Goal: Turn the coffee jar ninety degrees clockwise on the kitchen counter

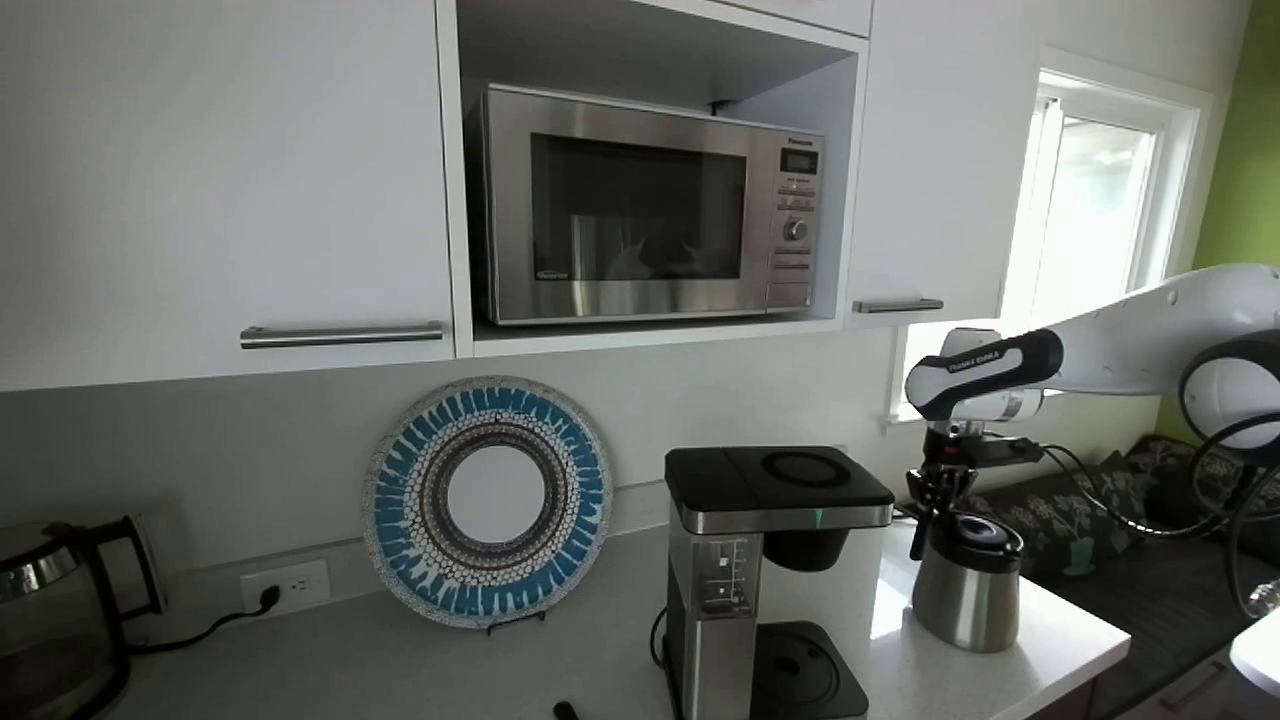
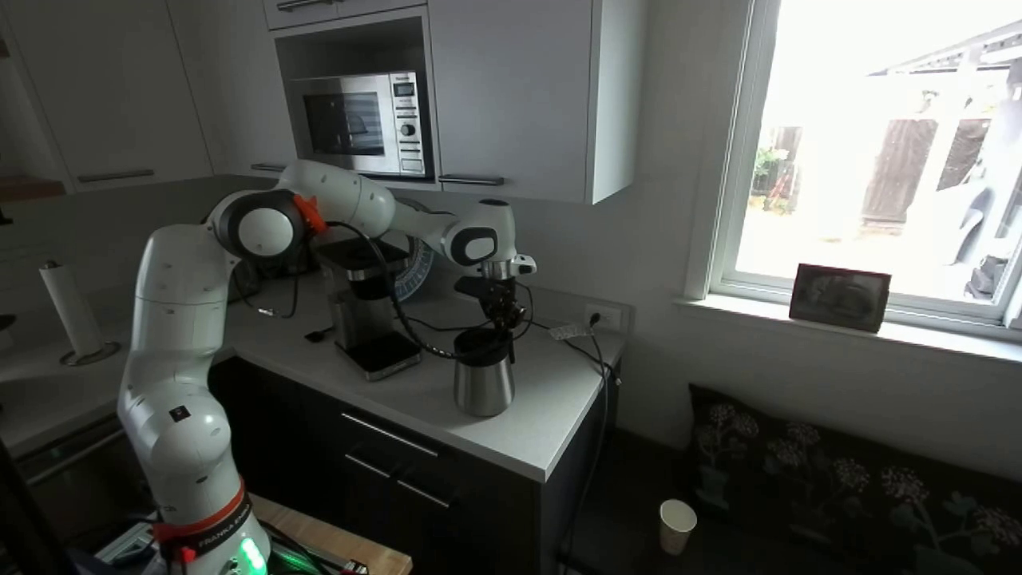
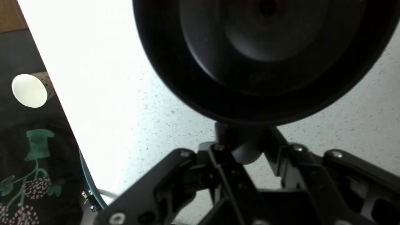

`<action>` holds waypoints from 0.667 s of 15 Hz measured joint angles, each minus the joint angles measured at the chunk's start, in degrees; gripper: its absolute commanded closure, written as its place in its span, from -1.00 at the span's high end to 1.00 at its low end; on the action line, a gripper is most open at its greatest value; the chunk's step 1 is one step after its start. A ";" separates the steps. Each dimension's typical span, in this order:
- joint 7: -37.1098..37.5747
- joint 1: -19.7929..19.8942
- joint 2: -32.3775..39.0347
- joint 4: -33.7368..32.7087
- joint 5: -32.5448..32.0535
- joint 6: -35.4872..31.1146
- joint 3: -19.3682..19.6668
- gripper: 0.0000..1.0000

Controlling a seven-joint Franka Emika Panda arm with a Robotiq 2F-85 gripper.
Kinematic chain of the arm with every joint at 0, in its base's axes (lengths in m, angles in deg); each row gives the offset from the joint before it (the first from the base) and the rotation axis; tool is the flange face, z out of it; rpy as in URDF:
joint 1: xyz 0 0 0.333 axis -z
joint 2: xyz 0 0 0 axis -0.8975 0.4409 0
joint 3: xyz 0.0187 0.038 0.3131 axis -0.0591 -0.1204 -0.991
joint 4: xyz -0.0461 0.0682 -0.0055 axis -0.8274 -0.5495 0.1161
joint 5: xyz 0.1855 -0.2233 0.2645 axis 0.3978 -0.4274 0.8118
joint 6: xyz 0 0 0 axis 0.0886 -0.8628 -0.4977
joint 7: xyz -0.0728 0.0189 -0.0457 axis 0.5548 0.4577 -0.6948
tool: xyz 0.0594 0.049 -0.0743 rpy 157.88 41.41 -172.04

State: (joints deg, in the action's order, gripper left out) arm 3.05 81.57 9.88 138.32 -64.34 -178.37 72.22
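The coffee jar is a steel carafe with a black top, upright on the light kitchen counter (image 1: 1060, 630). It shows in both exterior views (image 1: 966, 603) (image 2: 484, 388), near the counter's end. In the wrist view its round black top (image 3: 265, 78) fills the upper middle. My gripper (image 1: 937, 497) points down beside the top on the wall side, also in an exterior view (image 2: 503, 318). In the wrist view the fingers (image 3: 248, 142) lie on both sides of the dark handle (image 3: 247, 157) and appear closed on it. The fingertips are partly hidden under the rim.
A coffee maker (image 1: 780, 490) stands on the counter beside the jar. A microwave (image 1: 650, 210) sits in the cabinets above. A wall outlet with cables (image 2: 604, 317) is behind the jar. A paper cup (image 2: 677, 527) stands below, past the counter's end.
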 measured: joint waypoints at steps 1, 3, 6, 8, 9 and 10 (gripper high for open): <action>0.17 0.01 0.07 -0.10 0.00 0.00 0.00 -0.83; 1.68 0.05 0.17 -0.23 0.00 0.00 0.08 -0.83; 7.80 0.15 0.19 -0.21 -0.01 0.00 0.57 -0.83; 13.22 0.17 0.19 -0.15 -0.04 -0.01 1.24 -0.83; 15.93 0.17 0.18 -0.09 -0.07 -0.06 1.63 -0.83; 18.62 0.17 0.16 0.00 -0.15 -0.13 2.06 -0.83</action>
State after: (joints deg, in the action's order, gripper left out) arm 21.67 81.75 10.04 138.32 -64.49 -178.51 74.28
